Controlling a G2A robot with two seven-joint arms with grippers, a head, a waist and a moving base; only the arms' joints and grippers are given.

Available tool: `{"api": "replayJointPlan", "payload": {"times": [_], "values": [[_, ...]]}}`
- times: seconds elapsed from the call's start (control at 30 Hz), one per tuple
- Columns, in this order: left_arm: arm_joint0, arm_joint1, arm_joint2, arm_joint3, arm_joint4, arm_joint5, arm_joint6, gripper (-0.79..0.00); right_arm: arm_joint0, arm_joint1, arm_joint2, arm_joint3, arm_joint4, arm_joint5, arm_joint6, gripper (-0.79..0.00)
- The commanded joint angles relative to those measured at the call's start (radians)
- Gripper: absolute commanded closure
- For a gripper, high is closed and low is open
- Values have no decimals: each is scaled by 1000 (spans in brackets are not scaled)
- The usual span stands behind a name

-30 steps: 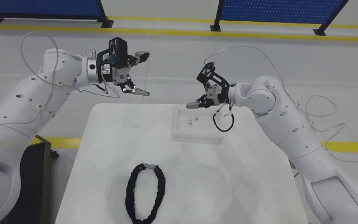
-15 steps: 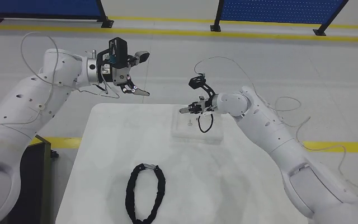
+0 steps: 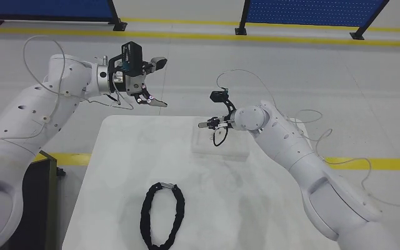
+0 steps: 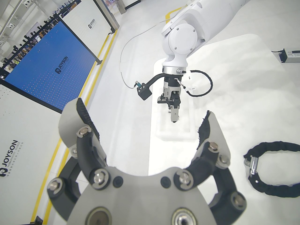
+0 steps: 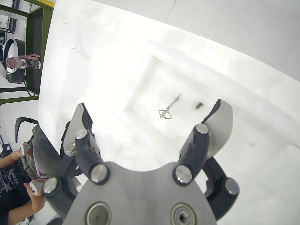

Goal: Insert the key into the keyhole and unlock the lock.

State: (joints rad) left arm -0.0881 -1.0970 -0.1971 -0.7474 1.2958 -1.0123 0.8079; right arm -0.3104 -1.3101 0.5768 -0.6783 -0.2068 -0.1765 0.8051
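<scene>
A small metal key (image 5: 168, 109) with a ring lies flat inside a shallow white tray (image 5: 150, 76) at the back of the white table (image 3: 125, 162). My right gripper (image 5: 150, 104) hangs open just above the tray (image 3: 228, 150), the key ahead of its fingers and between their lines. From above, this gripper (image 3: 204, 124) sits over the tray's back left part. The black fabric-covered chain lock (image 3: 162, 215) lies looped near the table's front, its metal lock body (image 4: 252, 167) on top. My left gripper (image 3: 160, 82) stays open in the air beyond the table's back left corner.
A green-framed stand (image 3: 44, 181) is beside the table's left edge. Blue barrier panels (image 3: 56, 7) stand on the floor behind. A grey box (image 4: 290, 56) lies beyond the table's right side. The right arm's black cable (image 3: 217, 139) loops over the tray.
My right arm has swung left and its gripper has come over the tray, towards the key. The left arm, the lock and the key have stayed put.
</scene>
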Motion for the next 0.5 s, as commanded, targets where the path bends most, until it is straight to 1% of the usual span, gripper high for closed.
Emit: {"api": "replayJointPlan", "payload": {"times": [0.0,0.4,0.47], "values": [[0,0,0,0,0,0,0,-785,0,0,0,0,0,0,0,-785],[0,0,0,0,0,0,0,-785,0,0,0,0,0,0,0,-785],[0,0,0,0,0,0,0,-785,-11,1,1,-3,-6,10,-15,-785]]}}
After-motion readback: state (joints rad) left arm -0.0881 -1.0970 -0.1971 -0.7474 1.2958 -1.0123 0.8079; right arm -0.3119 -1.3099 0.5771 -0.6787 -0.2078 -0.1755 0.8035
